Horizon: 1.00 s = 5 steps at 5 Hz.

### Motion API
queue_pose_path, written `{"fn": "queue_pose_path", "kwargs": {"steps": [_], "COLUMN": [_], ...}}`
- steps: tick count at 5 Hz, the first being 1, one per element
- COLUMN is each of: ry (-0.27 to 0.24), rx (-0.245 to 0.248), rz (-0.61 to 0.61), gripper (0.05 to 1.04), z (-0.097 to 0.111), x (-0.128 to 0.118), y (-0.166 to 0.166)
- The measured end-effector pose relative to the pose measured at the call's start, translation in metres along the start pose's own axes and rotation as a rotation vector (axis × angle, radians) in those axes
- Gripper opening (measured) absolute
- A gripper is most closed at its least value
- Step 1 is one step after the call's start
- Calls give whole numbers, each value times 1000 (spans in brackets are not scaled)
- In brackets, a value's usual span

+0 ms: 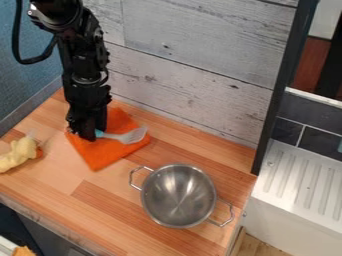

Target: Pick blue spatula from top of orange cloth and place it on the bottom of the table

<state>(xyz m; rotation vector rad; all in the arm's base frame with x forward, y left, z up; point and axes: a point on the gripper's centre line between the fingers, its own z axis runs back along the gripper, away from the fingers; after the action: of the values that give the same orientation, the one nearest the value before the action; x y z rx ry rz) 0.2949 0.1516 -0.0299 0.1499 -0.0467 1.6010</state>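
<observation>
While a yellow toy (20,154) lies near the counter's (47,185) left edge, the gripper (89,135) hangs low at the spatula's handle – likely to grasp it – though how far open it is, or whether it grips, I can't tell. The blue spatula (131,136) lies on the orange cloth (100,154), near the back left corner; rightward sits a steel pot (178,195).

On the cloth (100,153) a spatula (135,135) is laid; a bundle (20,153) is set left, a pot (175,192) front right.
</observation>
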Motion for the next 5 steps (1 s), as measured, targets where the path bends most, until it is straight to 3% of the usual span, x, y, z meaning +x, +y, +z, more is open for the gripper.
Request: {"fn": "queue_pose_path", "kwargs": {"steps": [1, 3, 5], "ry": [1, 6, 9], "rx": [2, 18, -34], "rz": [3, -4, 7], "gripper": [315, 315, 314], "z": [0, 0, 31], "x": [0, -1, 5], "y": [0, 3, 16]}}
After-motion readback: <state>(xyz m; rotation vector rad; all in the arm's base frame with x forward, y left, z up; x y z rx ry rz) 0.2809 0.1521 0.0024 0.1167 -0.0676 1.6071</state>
